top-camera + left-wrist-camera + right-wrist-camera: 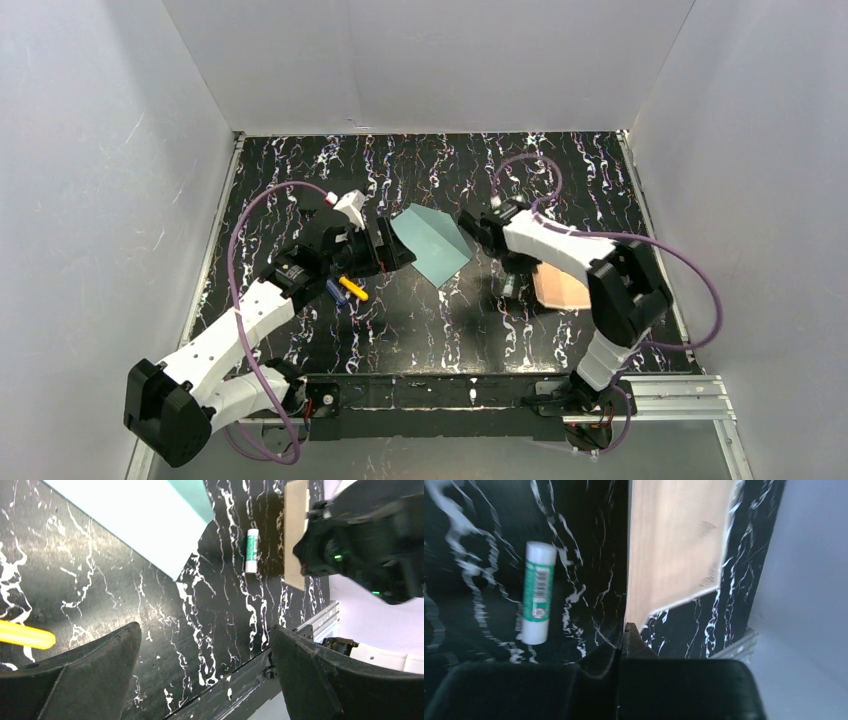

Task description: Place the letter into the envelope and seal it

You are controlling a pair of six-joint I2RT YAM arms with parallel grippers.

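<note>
Two claws, one sheet pinched.
Pressed together, the right claw (pixel 626 630) grips an edge of the letter (pixel 674 545), near the table's (pixel 450 330) right edge beside a glue stick (pixel 538 592); the left claw (pixel 205 629) stands spread wide beside the envelope (pixel 130 515).

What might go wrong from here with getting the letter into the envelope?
The right pincer is shut right at the edge of the letter, so it may hold only a sliver, and the sheet could slip or crease when lifted. The glue stick lies close beside it and could get knocked and roll.
</note>
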